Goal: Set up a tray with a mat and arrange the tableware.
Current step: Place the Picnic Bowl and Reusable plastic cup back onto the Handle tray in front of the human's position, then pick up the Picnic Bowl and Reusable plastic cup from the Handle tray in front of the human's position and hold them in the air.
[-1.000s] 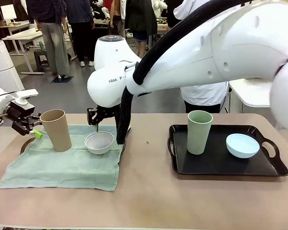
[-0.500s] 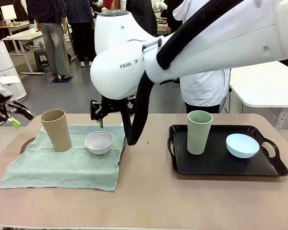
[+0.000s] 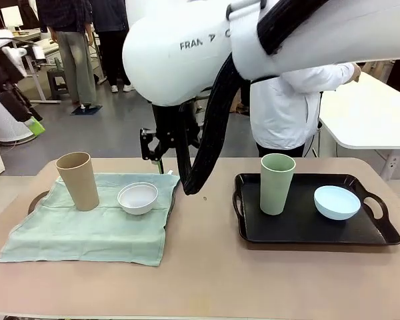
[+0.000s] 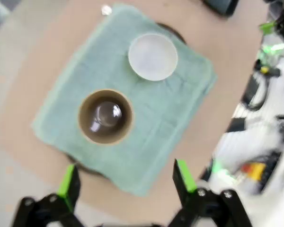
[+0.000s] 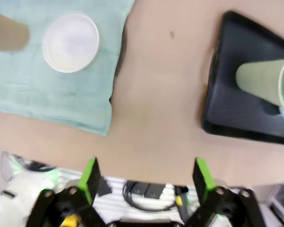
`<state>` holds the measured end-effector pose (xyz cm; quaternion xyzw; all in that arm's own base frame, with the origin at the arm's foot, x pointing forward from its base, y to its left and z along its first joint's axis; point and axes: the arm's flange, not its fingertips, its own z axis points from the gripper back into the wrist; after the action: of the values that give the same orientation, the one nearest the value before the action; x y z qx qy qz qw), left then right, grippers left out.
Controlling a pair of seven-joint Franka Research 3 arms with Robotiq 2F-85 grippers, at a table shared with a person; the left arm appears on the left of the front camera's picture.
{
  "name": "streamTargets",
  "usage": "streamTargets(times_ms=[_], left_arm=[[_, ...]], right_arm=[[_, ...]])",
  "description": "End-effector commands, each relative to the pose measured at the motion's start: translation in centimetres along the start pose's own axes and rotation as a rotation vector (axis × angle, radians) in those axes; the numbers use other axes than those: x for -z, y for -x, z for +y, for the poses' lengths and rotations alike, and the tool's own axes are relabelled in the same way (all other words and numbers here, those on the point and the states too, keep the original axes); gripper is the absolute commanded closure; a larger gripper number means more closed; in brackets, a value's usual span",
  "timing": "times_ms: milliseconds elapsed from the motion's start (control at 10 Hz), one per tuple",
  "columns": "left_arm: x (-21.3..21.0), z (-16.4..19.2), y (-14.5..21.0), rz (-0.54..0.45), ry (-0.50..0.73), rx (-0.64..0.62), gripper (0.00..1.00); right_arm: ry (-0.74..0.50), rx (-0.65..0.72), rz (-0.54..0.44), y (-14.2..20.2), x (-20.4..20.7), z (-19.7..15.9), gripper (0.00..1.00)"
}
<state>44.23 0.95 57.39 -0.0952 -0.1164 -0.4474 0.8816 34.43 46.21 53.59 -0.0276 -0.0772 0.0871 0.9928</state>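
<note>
A pale green mat [image 3: 87, 227] lies over a brown tray [image 3: 36, 201] at the left. On the mat stand a tan cup [image 3: 78, 180] and a white bowl [image 3: 138, 197]. A black tray [image 3: 300, 227] at the right holds a sage green cup [image 3: 277, 183] and a pale blue bowl [image 3: 337, 202]. My left gripper [image 3: 25, 115] hangs open high at the far left, well above the tan cup [image 4: 105, 116] and white bowl [image 4: 153, 56]. My right gripper [image 3: 155, 155] is open above the mat's far right corner, near the white bowl [image 5: 71, 42].
A person in a white top [image 3: 287, 113] stands behind the far edge of the table. My right arm [image 3: 267, 47] spans the top of the front view. Bare tabletop [image 3: 203, 220] lies between the two trays. A white table [image 3: 370, 120] stands at the back right.
Both arms rose. The left gripper drew up and away from the tan cup. The right gripper lifted off the white bowl and shifted slightly right. Cups and bowls stayed put.
</note>
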Motion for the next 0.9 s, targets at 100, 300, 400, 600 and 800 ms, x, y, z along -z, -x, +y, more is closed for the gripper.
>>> streamTargets(times_ms=[100, 300, 400, 600, 800], left_arm=[[1.8, -5.1, -1.4, 0.191, 0.036, -0.258, 0.00], [1.4, -4.8, -1.6, 0.149, -0.029, -0.193, 0.00], [1.4, -4.8, -1.6, 0.149, -0.029, -0.193, 0.00], [1.4, -4.8, -1.6, 0.149, -0.029, -0.193, 0.00], [1.4, -4.8, -1.6, 0.149, -0.029, -0.193, 0.00]], right_arm=[[0.046, 0.056, -0.223, 4.6, -4.2, -1.4, 0.00], [0.019, 0.024, -0.130, 2.9, -4.6, -0.4, 0.00], [0.019, 0.024, -0.130, 2.9, -4.6, -0.4, 0.00], [0.019, 0.024, -0.130, 2.9, -4.6, -0.4, 0.00], [0.019, 0.024, -0.130, 2.9, -4.6, -0.4, 0.00]])
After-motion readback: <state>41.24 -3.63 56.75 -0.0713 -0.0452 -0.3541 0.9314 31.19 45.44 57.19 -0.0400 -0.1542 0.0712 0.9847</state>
